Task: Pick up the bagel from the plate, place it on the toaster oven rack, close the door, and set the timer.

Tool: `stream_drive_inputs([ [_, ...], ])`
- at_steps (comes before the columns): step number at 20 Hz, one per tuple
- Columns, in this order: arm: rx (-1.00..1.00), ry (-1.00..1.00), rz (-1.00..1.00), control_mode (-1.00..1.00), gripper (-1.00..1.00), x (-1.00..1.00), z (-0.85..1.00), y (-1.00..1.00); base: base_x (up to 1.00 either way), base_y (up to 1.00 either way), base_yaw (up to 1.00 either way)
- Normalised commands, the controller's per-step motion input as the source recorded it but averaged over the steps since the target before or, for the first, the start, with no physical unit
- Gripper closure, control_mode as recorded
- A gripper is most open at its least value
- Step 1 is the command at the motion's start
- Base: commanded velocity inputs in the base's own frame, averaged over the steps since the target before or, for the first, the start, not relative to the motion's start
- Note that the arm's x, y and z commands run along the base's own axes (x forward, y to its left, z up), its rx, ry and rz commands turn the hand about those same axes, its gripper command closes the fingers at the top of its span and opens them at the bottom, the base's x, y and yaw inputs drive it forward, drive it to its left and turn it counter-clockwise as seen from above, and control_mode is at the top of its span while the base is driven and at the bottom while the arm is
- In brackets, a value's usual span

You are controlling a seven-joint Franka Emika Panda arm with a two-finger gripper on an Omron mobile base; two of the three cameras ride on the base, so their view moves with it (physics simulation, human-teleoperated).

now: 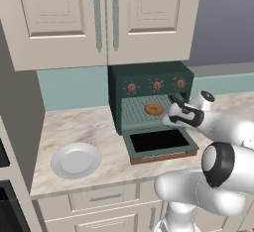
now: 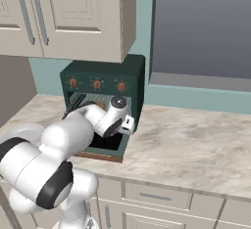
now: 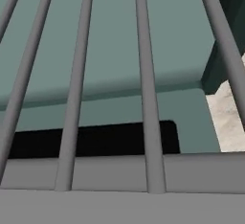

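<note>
Bagel: the small brown ring lies flat on the wire rack of the toaster oven, near the middle, with nothing holding it
Rack: the grey wire grid sits partly out of the oven mouth; in the hand view its thin bars run very close across the picture, with a cross bar low down
Door: the dark green flap is wide open and lies flat on the counter in front of the oven, dark glass facing up, brown handle along the near edge; in the hand view you look through the bars down at the green flap and its dark window
Toaster oven: a dark green box stands against the blue-green wall, with three small orange knobs in a row above its mouth
Gripper: the dark hand is at the right side of the oven mouth, just beside the rack and to the right of the bagel; its fingers stand wide apart and hold nothing
Arm: the white arm bends across the front of the oven in the right base view and hides part of the mouth
Plate: the round white plate sits on the counter to the left of the oven, well apart from it
Counter: light marbled stone stretches off to the right of the oven
Cupboards: pale doors hang on the wall above the oven
</note>
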Motion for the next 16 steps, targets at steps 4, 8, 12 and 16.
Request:
stream_drive_inputs([
  [4,0.00,0.00,0.00,-1.00,-1.00,0.64,0.00,0.00,0.00,0.00,0.00],
  [8,0.00,0.00,0.00,-1.00,-1.00,0.60,0.00,0.00,0.00,0.00,0.00],
  [12,0.00,0.00,0.00,-1.00,-1.00,0.53,0.02,0.00,0.00,0.00,0.00],
  [16,0.00,-0.02,0.00,-1.00,-1.00,0.02,0.03,0.00,0.00,0.00,0.00],
])
